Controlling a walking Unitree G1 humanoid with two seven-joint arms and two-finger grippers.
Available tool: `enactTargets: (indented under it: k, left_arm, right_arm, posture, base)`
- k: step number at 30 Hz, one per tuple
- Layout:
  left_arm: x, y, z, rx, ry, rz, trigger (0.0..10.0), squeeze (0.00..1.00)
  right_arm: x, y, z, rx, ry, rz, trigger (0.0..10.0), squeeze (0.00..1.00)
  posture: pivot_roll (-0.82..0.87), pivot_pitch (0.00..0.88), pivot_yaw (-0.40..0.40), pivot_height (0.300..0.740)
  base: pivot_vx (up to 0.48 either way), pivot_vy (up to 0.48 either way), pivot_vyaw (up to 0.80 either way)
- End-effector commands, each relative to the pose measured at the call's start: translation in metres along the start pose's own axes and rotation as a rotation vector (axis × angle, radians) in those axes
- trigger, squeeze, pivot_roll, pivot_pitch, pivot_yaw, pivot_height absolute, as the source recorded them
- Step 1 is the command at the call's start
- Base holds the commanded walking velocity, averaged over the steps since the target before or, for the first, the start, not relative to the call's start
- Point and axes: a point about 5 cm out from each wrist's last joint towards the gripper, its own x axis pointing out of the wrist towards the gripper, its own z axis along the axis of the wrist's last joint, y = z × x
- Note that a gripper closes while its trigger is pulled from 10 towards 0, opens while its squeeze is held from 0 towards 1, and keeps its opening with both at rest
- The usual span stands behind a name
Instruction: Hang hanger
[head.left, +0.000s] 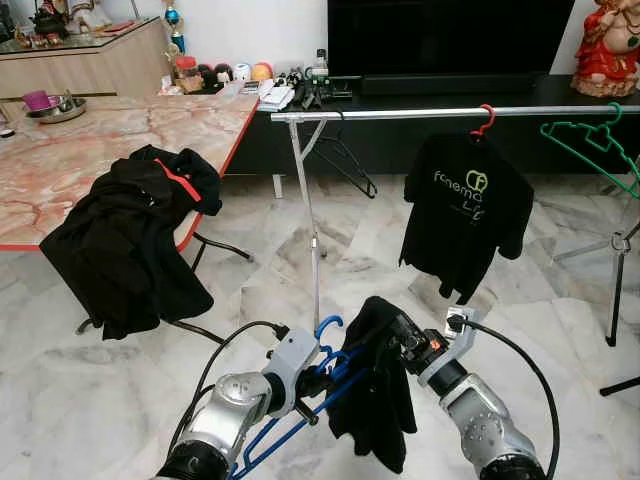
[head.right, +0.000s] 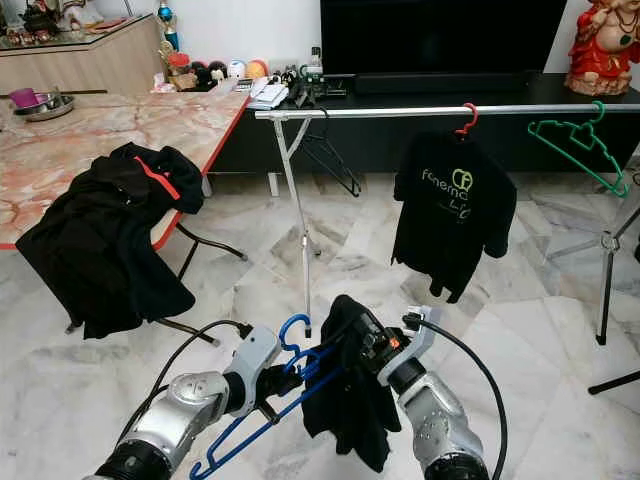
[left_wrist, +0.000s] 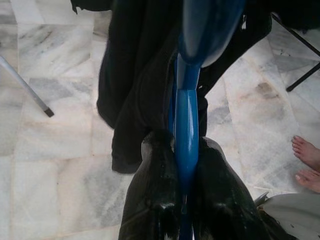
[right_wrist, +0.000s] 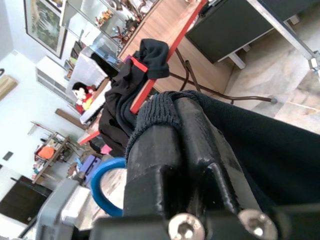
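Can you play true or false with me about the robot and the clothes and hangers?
1. The left tool is shut on a blue hanger. True.
2. The right tool grips a white towel. False: it grips a black garment.
3. A black T-shirt hangs on the rail from a red hanger. True.
4. The green hanger carries a shirt. False: it hangs bare on the rail.
5. Black clothes are draped over the edge of the table. True.
6. The blue hanger is already on the rail. False: the robot holds it low, in front of the rail.
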Motion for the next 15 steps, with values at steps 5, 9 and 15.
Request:
enactTargets:
  k: [5, 9, 15]
  left_arm:
    - [0.000, 0.002, 0.000, 0.008, 0.007, 0.001, 10.0, 0.00]
    - [-0.004, 0.006, -0.002, 0.009, 0.012, 0.012, 10.0, 0.00]
    - [-0.007, 0.010, -0.004, 0.010, 0.019, 0.030, 10.0, 0.00]
  right_arm:
    - [-0.016, -0.022, -0.007, -0.185, 0.083, -0.240, 10.0, 0.00]
    - [-0.027, -0.035, -0.005, -0.206, 0.083, -0.382, 10.0, 0.00]
    - [-0.031, -0.039, -0.006, -0.219, 0.084, -0.423, 10.0, 0.00]
  posture:
    - [0.07, 0.032, 0.031, 0.740]
    - [0.07, 0.033, 0.030, 0.740]
    - [0.07, 0.033, 0.029, 0.740]
  base:
    - [0.000, 0.000, 0.00]
    - [0.000, 0.000, 0.00]
    - [0.000, 0.000, 0.00]
